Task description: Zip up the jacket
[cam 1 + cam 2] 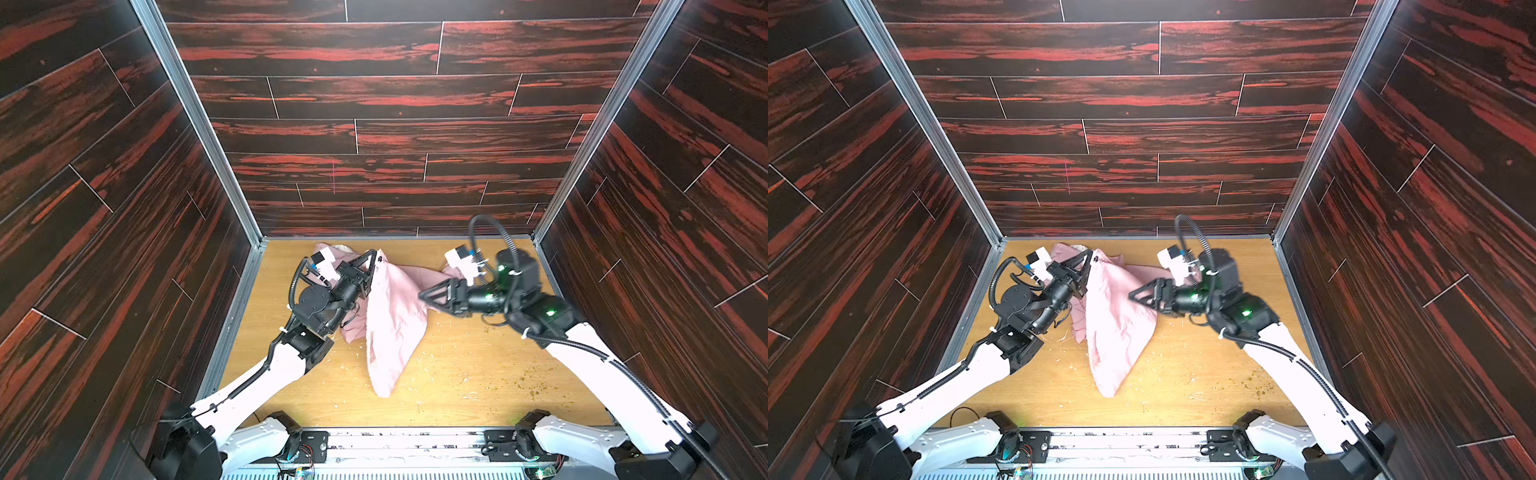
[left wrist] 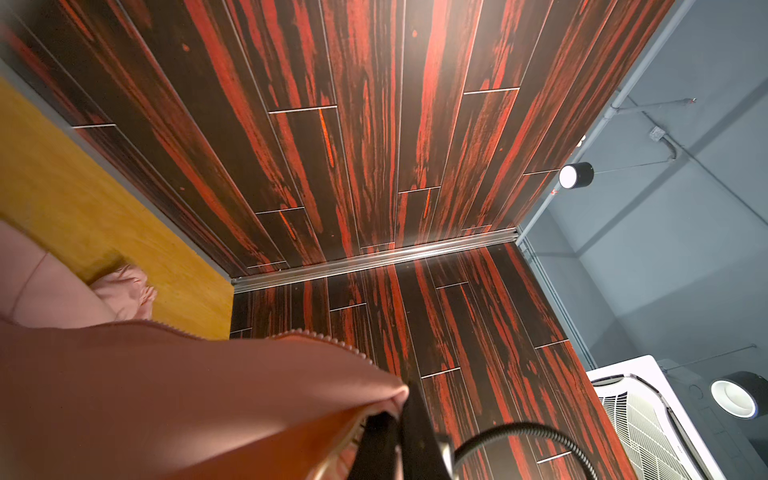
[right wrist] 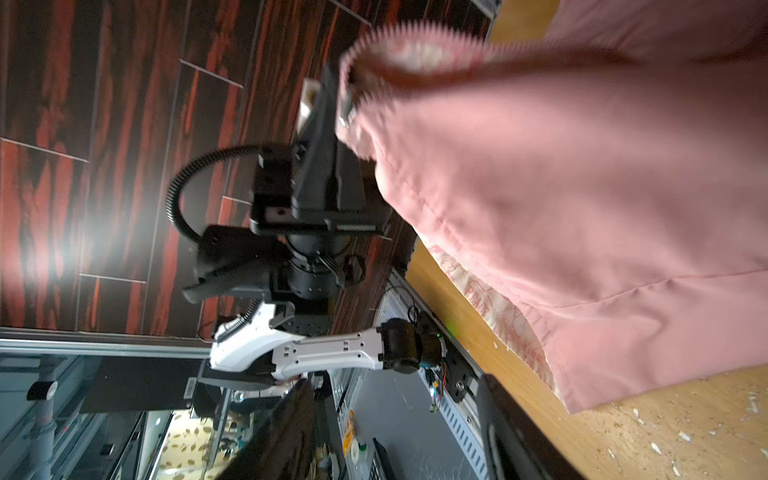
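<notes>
i'm pinching the jacket (image 1: 395, 320) by its zipper edge with the left gripper (image 1: 375, 257); right gripper (image 1: 421, 296) is hanging spread, empty; teeth are gaping, zipping seemingly remaining.

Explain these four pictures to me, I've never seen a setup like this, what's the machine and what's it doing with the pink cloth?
It is a two-armed robot over a wooden table, inside a panelled booth. Two pictures look down from overhead, almost the same view; the other two come from a camera on each wrist. The pink cloth is a small jacket, partly lifted, its lower end down on the table. The left end effector is closed on its edge by the zipper teeth. The right end effector is open beside the jacket, holding nothing. Crumbs lie scattered on the table.
</notes>
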Controlling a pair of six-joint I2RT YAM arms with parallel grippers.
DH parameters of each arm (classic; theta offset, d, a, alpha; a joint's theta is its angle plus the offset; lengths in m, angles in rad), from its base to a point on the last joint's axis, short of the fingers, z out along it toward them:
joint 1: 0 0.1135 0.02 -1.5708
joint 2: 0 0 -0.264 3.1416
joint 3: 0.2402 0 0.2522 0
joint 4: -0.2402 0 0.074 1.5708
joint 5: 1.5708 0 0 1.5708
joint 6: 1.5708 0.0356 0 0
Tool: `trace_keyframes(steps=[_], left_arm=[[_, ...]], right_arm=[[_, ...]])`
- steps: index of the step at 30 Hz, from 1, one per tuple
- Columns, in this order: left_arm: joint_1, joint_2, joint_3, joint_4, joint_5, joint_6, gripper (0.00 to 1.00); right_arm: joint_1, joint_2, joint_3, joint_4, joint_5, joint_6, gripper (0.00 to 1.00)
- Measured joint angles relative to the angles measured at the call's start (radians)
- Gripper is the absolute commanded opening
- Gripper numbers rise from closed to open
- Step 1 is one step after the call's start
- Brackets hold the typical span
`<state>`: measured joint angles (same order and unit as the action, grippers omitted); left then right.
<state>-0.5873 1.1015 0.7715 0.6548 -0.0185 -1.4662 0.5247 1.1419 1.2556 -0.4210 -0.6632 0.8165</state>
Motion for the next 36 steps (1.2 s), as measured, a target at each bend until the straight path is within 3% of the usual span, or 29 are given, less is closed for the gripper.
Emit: trace_keyframes(steps=[6, 14, 17, 25, 30, 36], left_arm=[[0.000, -0.138, -0.007, -0.188, 0.008, 0.022, 0.00], [0.000, -0.369, -0.019, -0.613, 0.011, 0.037, 0.00], [0.000, -0.453, -0.102, -0.700, 0.015, 0.017, 0.00], [0.000, -0.529, -0.280, -0.814, 0.018, -0.053, 0.00], [0.000, -0.533, -0.307, -0.808, 0.037, -0.082, 0.00], [0.000, -0.533, -0.364, -0.784, 0.047, -0.117, 0.00]], right_arm=[[-0.116, 0.126, 0.147, -0.189, 0.057, -0.075, 0.69], [-0.130, 0.401, 0.216, -0.338, 0.211, -0.146, 0.70], [-0.130, 0.483, 0.229, -0.335, 0.247, -0.156, 0.69], [-0.130, 0.738, 0.274, -0.308, 0.375, -0.167, 0.70], [-0.130, 0.871, 0.377, -0.312, 0.445, -0.193, 0.71], [-0.127, 0.941, 0.552, -0.319, 0.448, -0.227, 0.73]])
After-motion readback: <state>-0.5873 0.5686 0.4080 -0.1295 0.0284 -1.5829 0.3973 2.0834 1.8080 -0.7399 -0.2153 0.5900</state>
